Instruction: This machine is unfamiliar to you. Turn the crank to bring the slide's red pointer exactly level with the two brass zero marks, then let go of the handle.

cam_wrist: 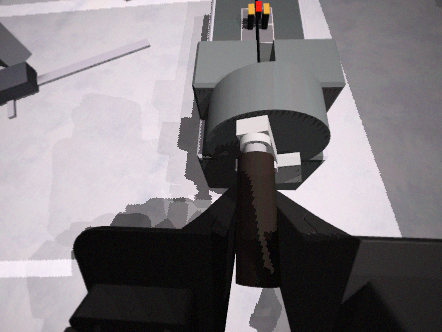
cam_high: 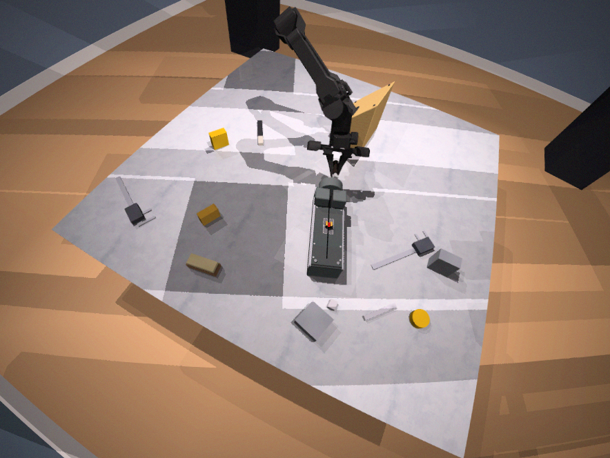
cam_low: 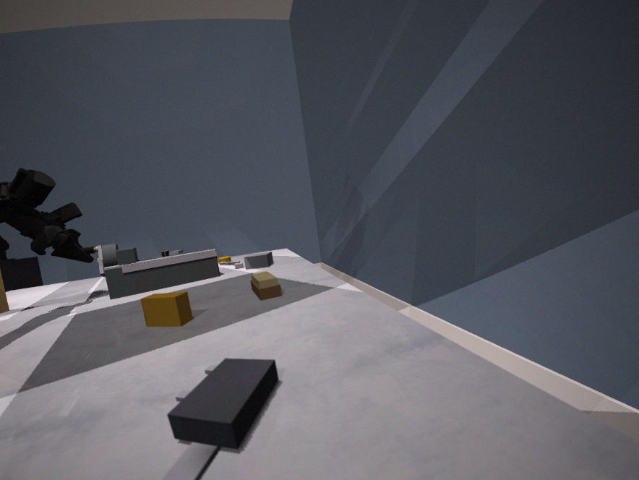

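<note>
The machine (cam_high: pixel 317 246) (cam_low: pixel 160 281) (cam_wrist: pixel 265 90) is a long dark green bed with a round grey housing (cam_high: pixel 330 183) at its arm-side end. The brown crank handle (cam_wrist: pixel 256 225) sticks out from a white crank arm (cam_wrist: pixel 252 125) in front of the housing. My gripper (cam_high: pixel 335 170) (cam_low: pixel 92 253) (cam_wrist: pixel 250 193) is shut on the handle, with one finger on each side. The red pointer (cam_high: pixel 328 224) (cam_wrist: pixel 258 6) stands between the two brass zero marks (cam_wrist: pixel 251 8) (cam_wrist: pixel 266 8). It looks nearly level with them; in the wrist view its tip shows slightly higher. Exact alignment is hard to tell.
A tan wedge (cam_high: pixel 370 115) stands beside the arm. Yellow blocks (cam_high: pixel 218 138) (cam_high: pixel 209 214) and a tan block (cam_high: pixel 203 264) lie left of the machine. A grey slab (cam_high: pixel 313 321), a grey block (cam_high: pixel 444 262) and a yellow disc (cam_high: pixel 419 318) lie beyond and to its right.
</note>
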Tool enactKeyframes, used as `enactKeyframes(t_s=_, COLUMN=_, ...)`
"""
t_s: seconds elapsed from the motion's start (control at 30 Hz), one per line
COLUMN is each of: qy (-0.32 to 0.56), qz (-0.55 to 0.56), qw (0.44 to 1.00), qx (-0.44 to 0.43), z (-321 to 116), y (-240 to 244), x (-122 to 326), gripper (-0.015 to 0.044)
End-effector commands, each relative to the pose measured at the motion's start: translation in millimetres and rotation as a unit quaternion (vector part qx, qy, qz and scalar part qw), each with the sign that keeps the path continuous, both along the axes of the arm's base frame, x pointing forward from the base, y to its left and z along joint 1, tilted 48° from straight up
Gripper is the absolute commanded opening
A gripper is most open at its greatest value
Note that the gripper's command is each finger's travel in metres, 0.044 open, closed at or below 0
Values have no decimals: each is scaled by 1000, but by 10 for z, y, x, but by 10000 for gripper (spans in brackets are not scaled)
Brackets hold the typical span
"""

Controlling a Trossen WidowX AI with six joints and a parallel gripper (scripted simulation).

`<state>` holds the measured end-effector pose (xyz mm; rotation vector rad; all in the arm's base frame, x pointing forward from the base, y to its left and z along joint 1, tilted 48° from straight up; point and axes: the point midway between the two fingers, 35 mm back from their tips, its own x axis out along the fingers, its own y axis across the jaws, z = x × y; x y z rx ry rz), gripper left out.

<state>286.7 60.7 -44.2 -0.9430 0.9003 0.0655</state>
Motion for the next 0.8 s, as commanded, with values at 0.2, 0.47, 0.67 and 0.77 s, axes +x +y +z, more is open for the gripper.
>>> enactKeyframes(t_s=0.2, qy=0, qz=0, qw=1000, qx=0, z=0, y=1, x=0, gripper=53)
enactKeyframes(t_s=0.47, qy=0, qz=0, qw=1000, qx=0, z=0, y=1, x=0, gripper=263)
enactKeyframes(t_s=0.67, qy=0, qz=0, qw=1000, qx=0, z=0, y=1, x=0, gripper=420)
enactKeyframes(t_s=0.77, qy=0, qz=0, qw=1000, qx=0, z=15, y=22, x=3, gripper=440)
